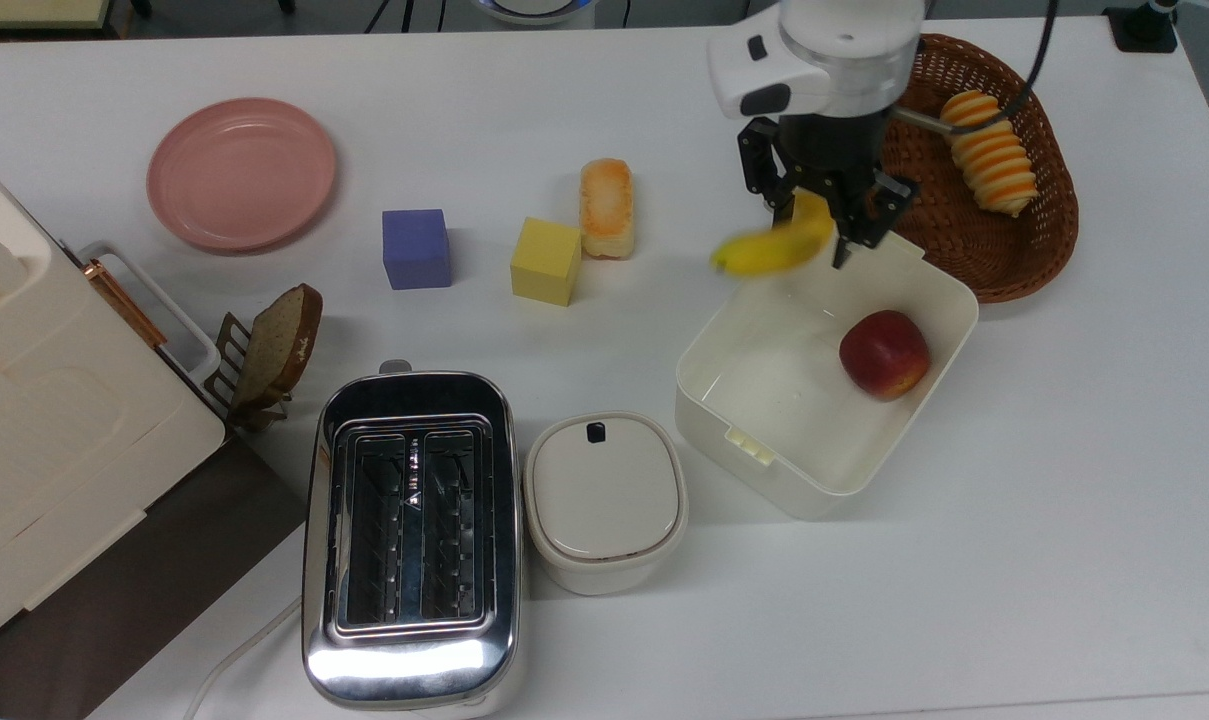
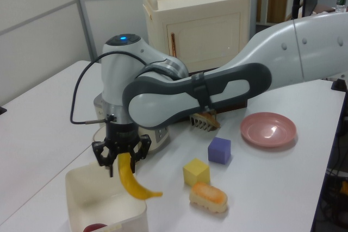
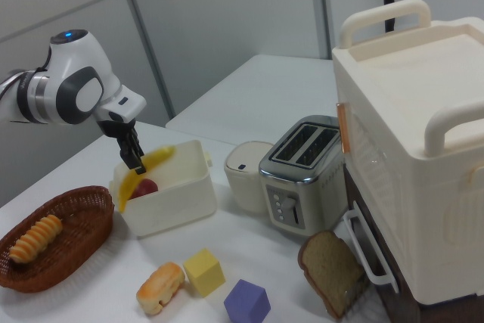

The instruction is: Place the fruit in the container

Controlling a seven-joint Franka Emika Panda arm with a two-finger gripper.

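**Banana over the bin's far rim**

The pincer [image 1: 814, 215] is letting go of the banana [image 1: 776, 247] near one end, above the container [image 1: 754, 440] rim in the top view. Smooth, curved and light, it may swivel; a mid-length hold looks steadier.

White table [image 1: 1064, 520] — plate [image 1: 241, 172], two cubes [image 1: 416, 248], bun [image 1: 606, 207], basket [image 1: 1024, 260], bin [image 1: 764, 455], pot [image 1: 605, 500], toaster [image 1: 411, 538].
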